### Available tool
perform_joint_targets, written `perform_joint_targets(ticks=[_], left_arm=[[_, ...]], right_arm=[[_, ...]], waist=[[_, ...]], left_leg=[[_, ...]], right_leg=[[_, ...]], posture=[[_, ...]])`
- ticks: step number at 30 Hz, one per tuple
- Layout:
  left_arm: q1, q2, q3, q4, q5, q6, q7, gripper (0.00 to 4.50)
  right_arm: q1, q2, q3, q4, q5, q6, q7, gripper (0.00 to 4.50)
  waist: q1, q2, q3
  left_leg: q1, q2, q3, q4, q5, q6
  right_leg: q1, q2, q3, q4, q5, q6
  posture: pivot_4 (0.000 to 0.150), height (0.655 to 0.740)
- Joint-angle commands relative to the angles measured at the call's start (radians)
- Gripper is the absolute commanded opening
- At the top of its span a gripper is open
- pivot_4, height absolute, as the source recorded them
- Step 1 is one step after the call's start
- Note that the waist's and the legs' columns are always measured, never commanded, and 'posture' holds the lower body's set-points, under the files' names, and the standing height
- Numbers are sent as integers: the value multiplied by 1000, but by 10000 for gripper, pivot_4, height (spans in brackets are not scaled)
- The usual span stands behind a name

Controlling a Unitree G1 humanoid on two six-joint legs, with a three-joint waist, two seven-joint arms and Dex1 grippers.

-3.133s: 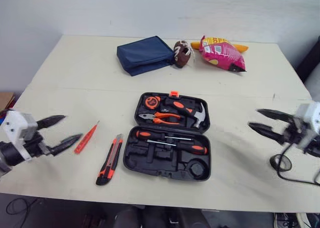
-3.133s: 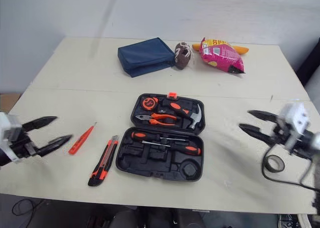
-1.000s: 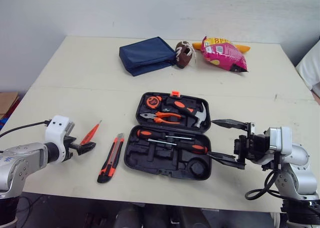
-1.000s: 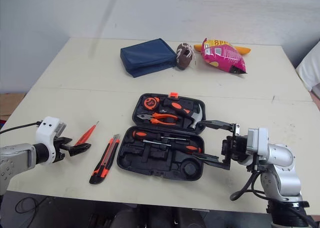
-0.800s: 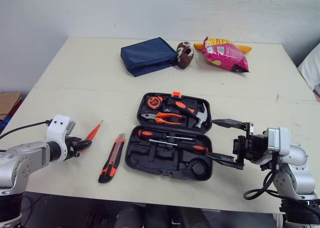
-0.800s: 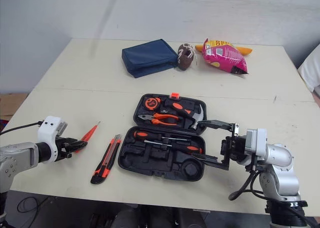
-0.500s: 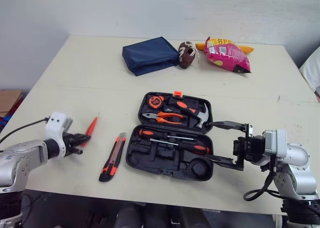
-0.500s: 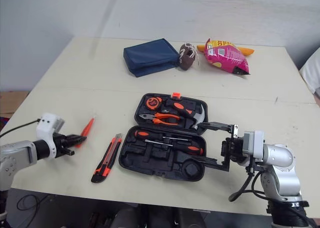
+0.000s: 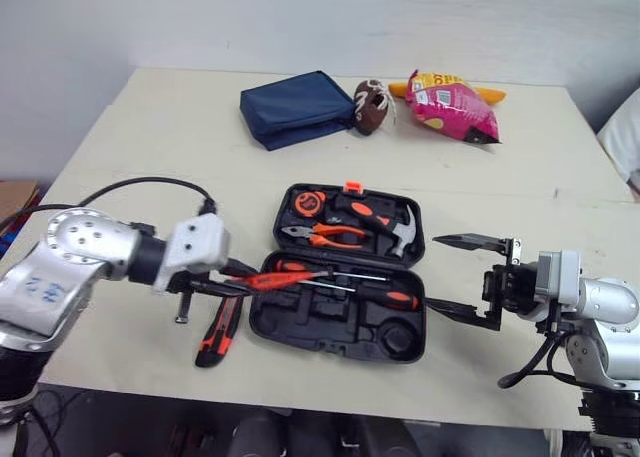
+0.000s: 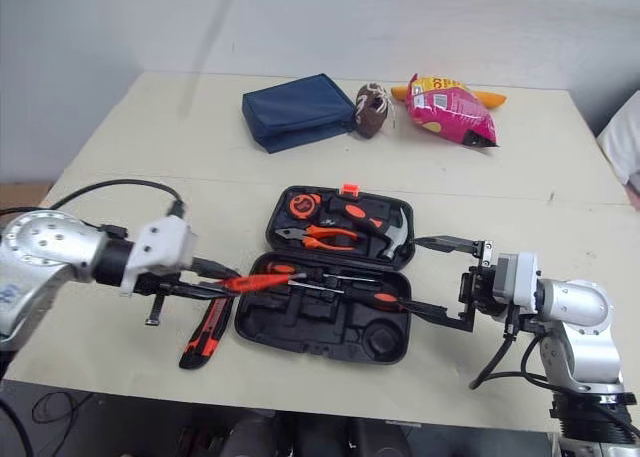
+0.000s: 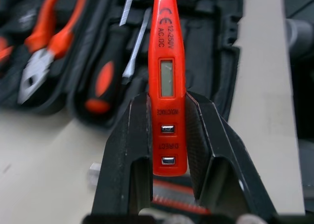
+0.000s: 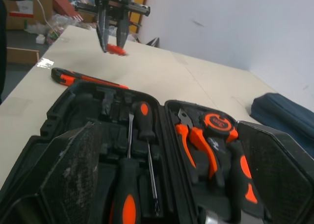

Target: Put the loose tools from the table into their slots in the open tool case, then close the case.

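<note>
Two end effectors are noted. We find the left end effector [image 11: 168,106] clamped tight on the orange tester pen [image 11: 167,47]. It holds the pen roughly level above the left side of the near half of the open tool case [image 9: 320,332], with the tip pointing across the seated screwdrivers [image 9: 385,298]. The right end effector [image 9: 434,272] stands spread wide and empty, just beside the case's right edge. The utility knife [image 9: 222,329] lies on the bench [image 9: 150,157], just left of the case.

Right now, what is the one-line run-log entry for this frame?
left gripper: shut on voltage tester pen, tip over tool case | right gripper: open, beside case | utility knife: on table | case: open
</note>
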Motion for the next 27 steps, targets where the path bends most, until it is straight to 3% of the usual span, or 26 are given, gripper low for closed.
perform_joint_targets(ticks=[1,6,11,15,27], left_arm=[[-195,-74,-223,1,100,147,-48,2805],[-319,-158,-313,67,186,190,-29,2805],[-452,-192,-467,170,350,151,-90,2805],[-463,-172,-503,157,380,134,-179,2805],[-457,-252,-530,169,475,154,-164,2805]], right_arm=[[-11,25,8,11,-14,-32,-20,45000],[-1,24,-2,19,-17,-49,-27,45000],[94,15,-40,-24,3,-71,-28,45000],[136,17,-58,-31,9,-92,-32,45000],[182,21,-63,-64,15,-101,-44,45000]], waist=[[1,0,0],[-8,0,0],[3,-1,0],[-5,-1,0],[0,-1,0]], left_leg=[[0,0,0,1,0,1],[0,-1,1,1,2,-2],[0,0,0,1,3,-3],[0,0,1,2,3,-3],[1,0,1,4,4,-3]], right_leg=[[0,0,1,0,0,1],[0,1,4,1,0,3],[0,2,4,2,-2,4],[0,1,5,3,-2,4],[0,1,5,6,-2,4]], posture=[[1500,7400],[1500,7400],[1500,7400],[1500,7400],[1500,7400]])
